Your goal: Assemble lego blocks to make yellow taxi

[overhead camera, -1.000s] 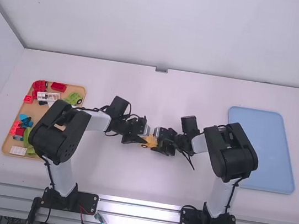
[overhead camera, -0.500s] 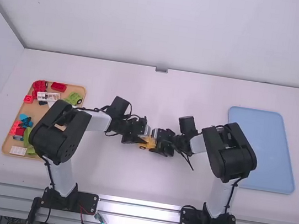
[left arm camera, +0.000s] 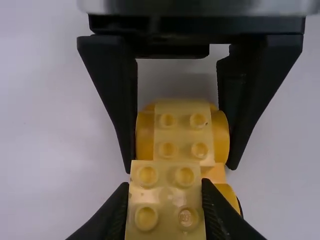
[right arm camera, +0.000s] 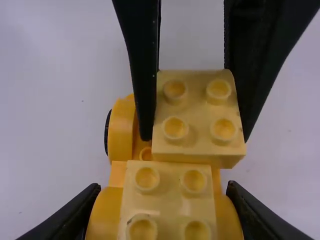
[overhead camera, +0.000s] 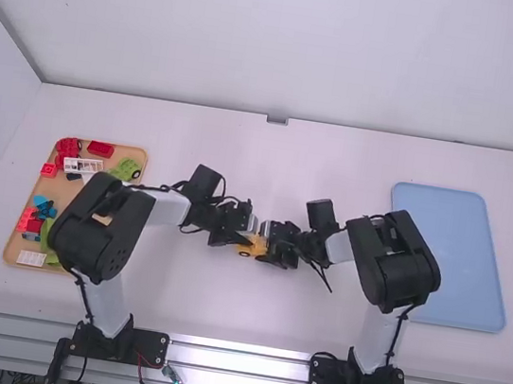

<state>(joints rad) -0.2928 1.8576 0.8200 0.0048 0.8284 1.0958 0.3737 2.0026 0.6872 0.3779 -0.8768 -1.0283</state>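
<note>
In the high view, twelve o'clock is taken as the table's far side and the yellow car body [left arm camera: 182, 134] as the clock's centre; the body is held near the middle of the white table [overhead camera: 248, 320], between the two grippers.

From about nine o'clock the left gripper [overhead camera: 239, 238] is reached in; in the left wrist view, a small yellow four-stud block [right arm camera: 196, 120] is seen pinched between the fingers of the left gripper [left arm camera: 165, 184]; the jaws are parted only by that block's width.

From about three o'clock the right gripper [overhead camera: 270, 246] is reached in; in the right wrist view, the car body is seen clasped across its rounded sides by the right gripper [right arm camera: 165, 186], the jaws being set wider by the body's breadth.

The block is held over the wheeled part of the body, right beside the raised studded part; a black wheel [right arm camera: 107, 131] is seen at the body's side; whether the block is fully pressed down cannot be told.

Well apart at nine o'clock, a wooden tray [overhead camera: 12, 246] is laid; on it, a flat red block [overhead camera: 101, 148] and a white frame piece [overhead camera: 82, 166] are placed towards twelve, a green wheeled piece [overhead camera: 126, 169] between one and two, a blue piece [overhead camera: 43, 204] near nine, and a white ribbed piece [overhead camera: 31, 258] at seven; well apart at three o'clock, a blue tray [overhead camera: 452, 262] is laid.
</note>
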